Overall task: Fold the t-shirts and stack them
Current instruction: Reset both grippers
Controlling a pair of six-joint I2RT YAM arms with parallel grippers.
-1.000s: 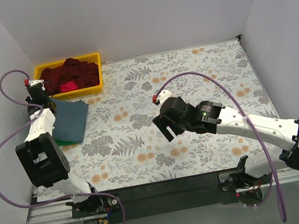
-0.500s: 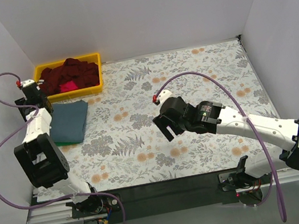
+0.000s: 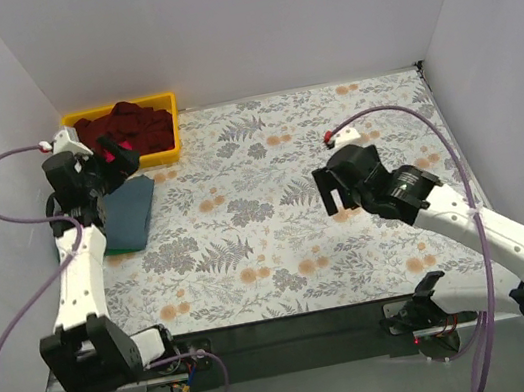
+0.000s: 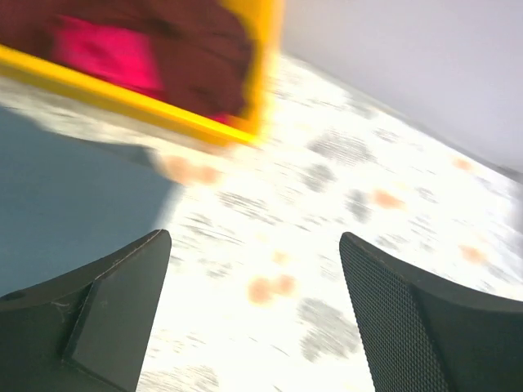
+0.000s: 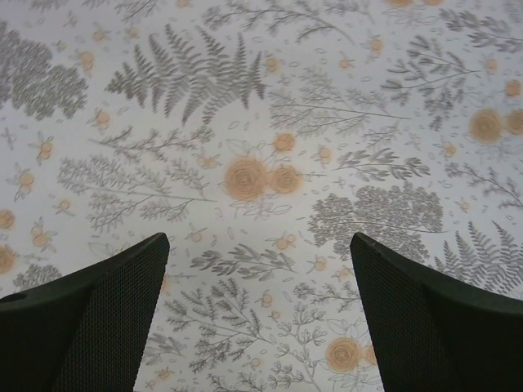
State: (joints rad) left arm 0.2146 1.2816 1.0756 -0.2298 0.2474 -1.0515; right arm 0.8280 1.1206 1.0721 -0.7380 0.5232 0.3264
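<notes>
My left gripper [image 3: 106,165], spread wide, hangs seemingly over the folded slate-blue cloth t-shirt [image 3: 129,215] at far left; my right gripper [image 5: 257,242] gapes too.

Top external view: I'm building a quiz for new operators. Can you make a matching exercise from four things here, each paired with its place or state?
1 yellow bin
2 slate-blue shirt
3 dark red shirts
4 right gripper

A open, above the bare floral cloth
B heaped in the bin
C far left corner of that cloth
D folded flat, just in front of the bin

Pairs: 1-C, 2-D, 3-B, 4-A
</notes>
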